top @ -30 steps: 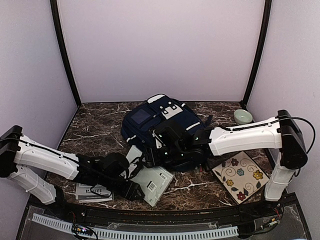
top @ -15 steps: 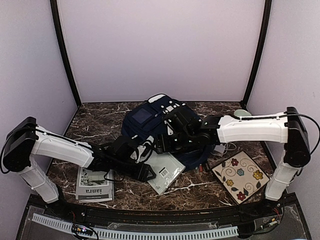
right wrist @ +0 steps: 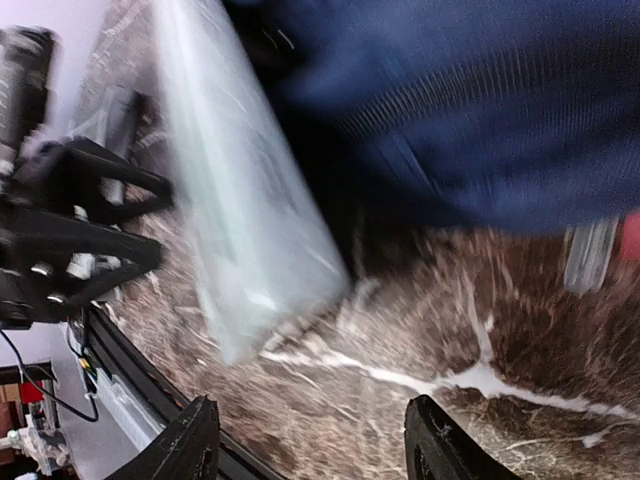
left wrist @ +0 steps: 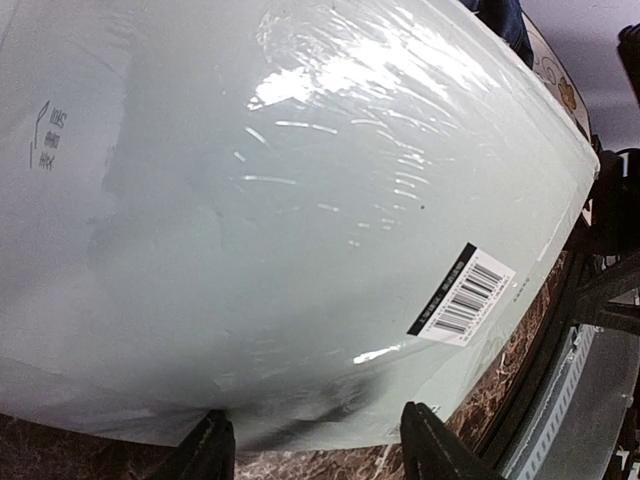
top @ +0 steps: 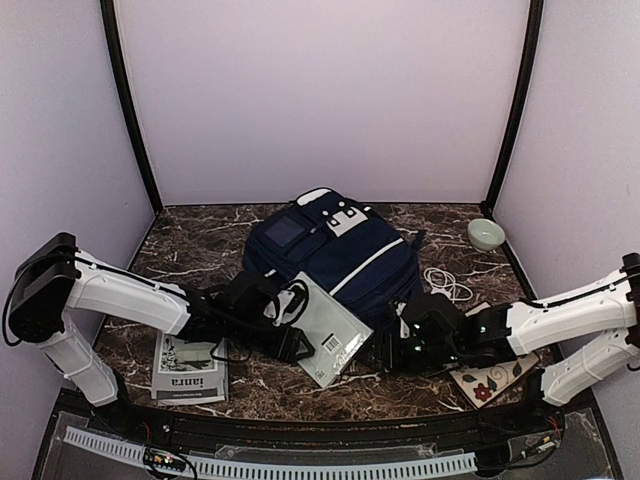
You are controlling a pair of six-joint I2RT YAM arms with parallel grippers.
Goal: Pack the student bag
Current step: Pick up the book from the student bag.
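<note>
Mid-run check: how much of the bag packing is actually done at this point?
Little looks done. In hand: nothing; the left gripper is open at one edge of the pale green plastic-wrapped pack, which is tilted against the student bag; it is not inside yet. The right gripper sits open and empty near the bag's near edge. Left: the booklet, the white cable, the flowered tile and the small green bowl lie outside the bag.

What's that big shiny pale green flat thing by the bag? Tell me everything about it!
The pale green packet is a flat rectangle wrapped in glossy, crinkly clear plastic, with a barcode sticker near one corner. It lies tilted, its far end leaning against the navy student bag, its near corner on the marble table. The left tool straddles its near edge.
</note>
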